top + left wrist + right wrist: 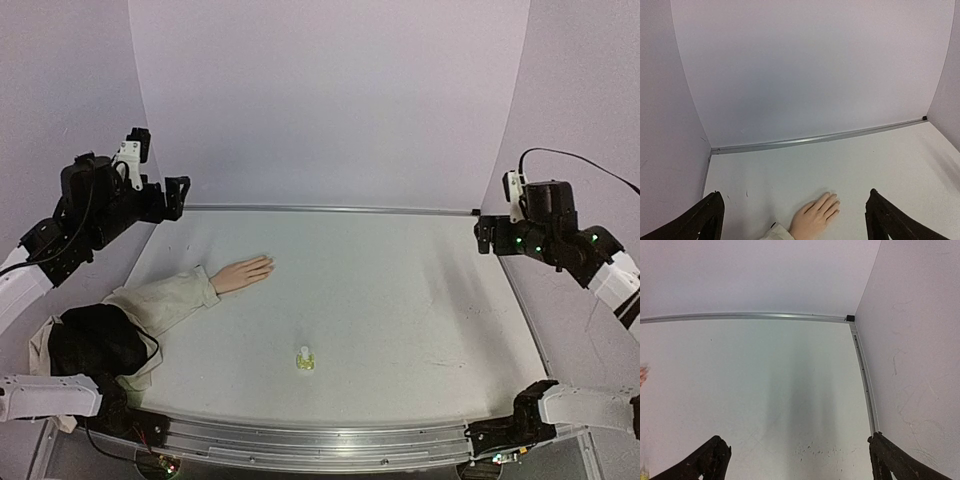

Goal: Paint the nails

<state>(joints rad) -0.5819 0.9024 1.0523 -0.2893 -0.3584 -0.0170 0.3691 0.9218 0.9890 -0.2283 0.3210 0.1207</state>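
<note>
On table's left side, nails [266,265] of mannequin hand [240,274] are lying flat. L gripper [177,198] & R gripper [482,235] are hovering wide open, empty. Risk: tiny bottle [305,359] tipping if grabbed off-centre.

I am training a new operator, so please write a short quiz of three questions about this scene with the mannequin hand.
1. True or false: the left pincer holds the small bottle.
2. Which lies nearer to the arms' bases? A) the mannequin hand B) the small bottle
3. Fill in: the right pincer stands ____, holding nothing.
Key: 1 false; 2 B; 3 open.
</note>
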